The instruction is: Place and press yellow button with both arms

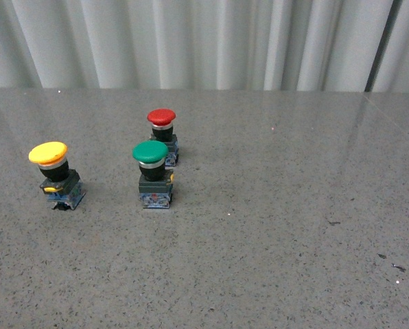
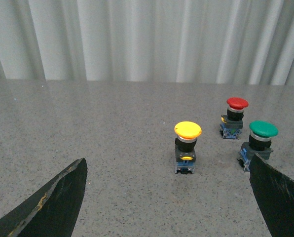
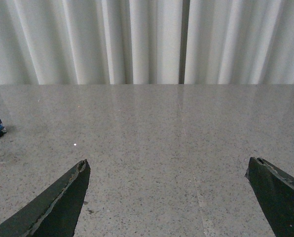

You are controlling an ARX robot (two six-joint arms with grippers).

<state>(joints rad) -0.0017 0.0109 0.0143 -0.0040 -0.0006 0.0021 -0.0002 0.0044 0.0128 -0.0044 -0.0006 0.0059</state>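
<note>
Yellow button upright, untouched; L claw, R claw spread wide.

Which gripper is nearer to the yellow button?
Left. The yellow button stands ahead of the left gripper; from the right gripper it is out of view.

Left black gripper: fingers spread wide apart, pointed forward. Right black gripper: fingers likewise spread wide.

The yellow button has a smooth, glossy plastic cap; the speckled table looks polished, faintly reflective.
</note>
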